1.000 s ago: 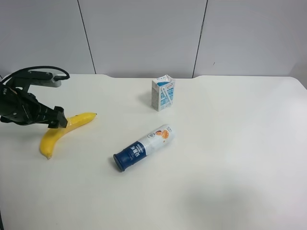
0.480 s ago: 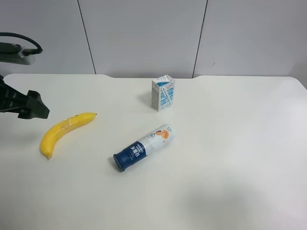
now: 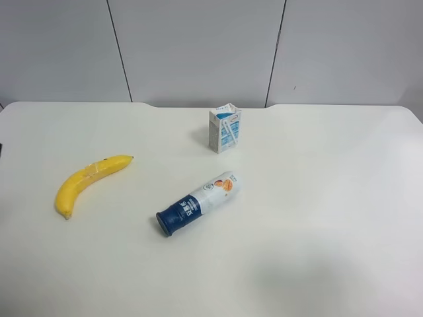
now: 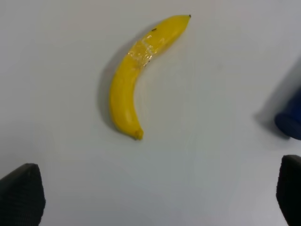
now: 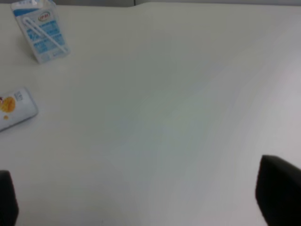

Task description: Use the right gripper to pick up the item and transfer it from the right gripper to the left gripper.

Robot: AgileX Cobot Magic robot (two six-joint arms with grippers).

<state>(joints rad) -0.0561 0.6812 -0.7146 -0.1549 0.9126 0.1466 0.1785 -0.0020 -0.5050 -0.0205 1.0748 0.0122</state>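
The yellow banana (image 3: pixel 89 183) lies on the white table at the left of the exterior high view. No arm shows in that view. The left wrist view shows the banana (image 4: pixel 136 70) lying free, well away from my left gripper (image 4: pixel 155 193). Its two black fingertips (image 4: pixel 21 193) stand far apart at the frame's corners, open and empty. My right gripper (image 5: pixel 143 202) is also open and empty over bare table, its fingertips (image 5: pixel 277 197) wide apart. The banana is out of the right wrist view.
A white bottle with a dark blue cap (image 3: pixel 197 203) lies near the table's middle and a blue-and-white drink carton (image 3: pixel 225 128) stands behind it. Both show in the right wrist view: carton (image 5: pixel 41 30), bottle (image 5: pixel 14 109). The blue cap (image 4: pixel 290 120) shows in the left wrist view.
The black arm at the exterior high view's left, over the banana a second ago, has drawn back to the left and out of view. The banana has not moved.
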